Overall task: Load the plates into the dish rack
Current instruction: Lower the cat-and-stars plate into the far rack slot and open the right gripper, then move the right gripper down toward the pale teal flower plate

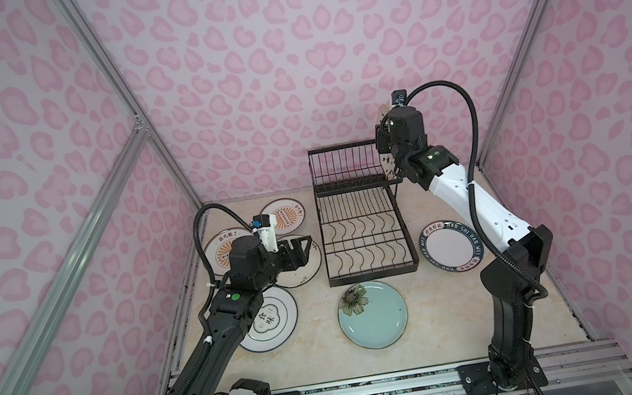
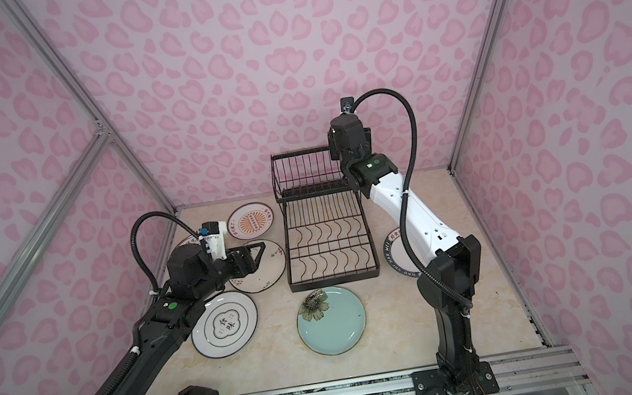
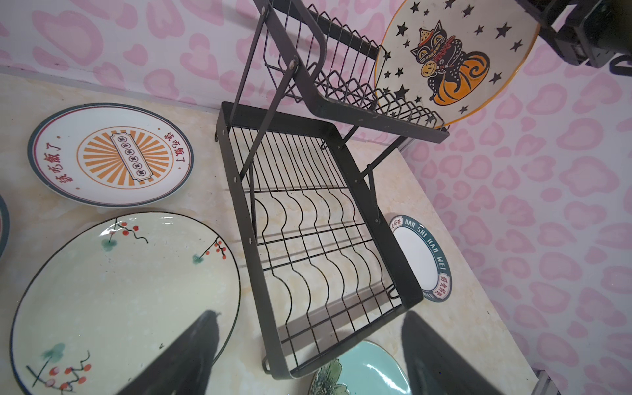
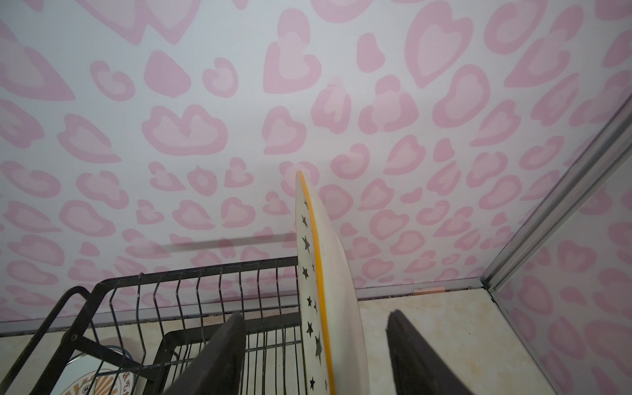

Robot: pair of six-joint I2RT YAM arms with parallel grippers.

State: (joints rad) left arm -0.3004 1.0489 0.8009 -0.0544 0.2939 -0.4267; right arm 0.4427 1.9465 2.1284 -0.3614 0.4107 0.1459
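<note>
The black wire dish rack [image 1: 375, 274] [image 3: 237, 191] stands at the back middle of the table. The star-and-cat plate [image 3: 455, 58] [image 4: 328, 290] stands on edge at the right end of its raised basket. My right gripper [image 4: 314, 314] is open, one finger on each side of that plate with a gap on both sides. My left gripper [image 1: 309, 250] [image 3: 309, 314] hovers open and empty over the cream branch plate [image 1: 300, 276]. Flat on the table lie two orange-sunburst plates [image 1: 283, 215] [image 1: 221, 249], the green-ringed emblem plate [image 1: 272, 318], the teal flower plate [image 1: 373, 316] and the navy-lettered plate [image 1: 449, 247].
Pink patterned walls [image 1: 249, 90] close in behind and on both sides, the back one just behind the rack. An aluminium rail [image 1: 375, 391] at the table's front edge carries both arm bases. The right arm's forearm [image 1: 475, 205] slants over the table right of the rack.
</note>
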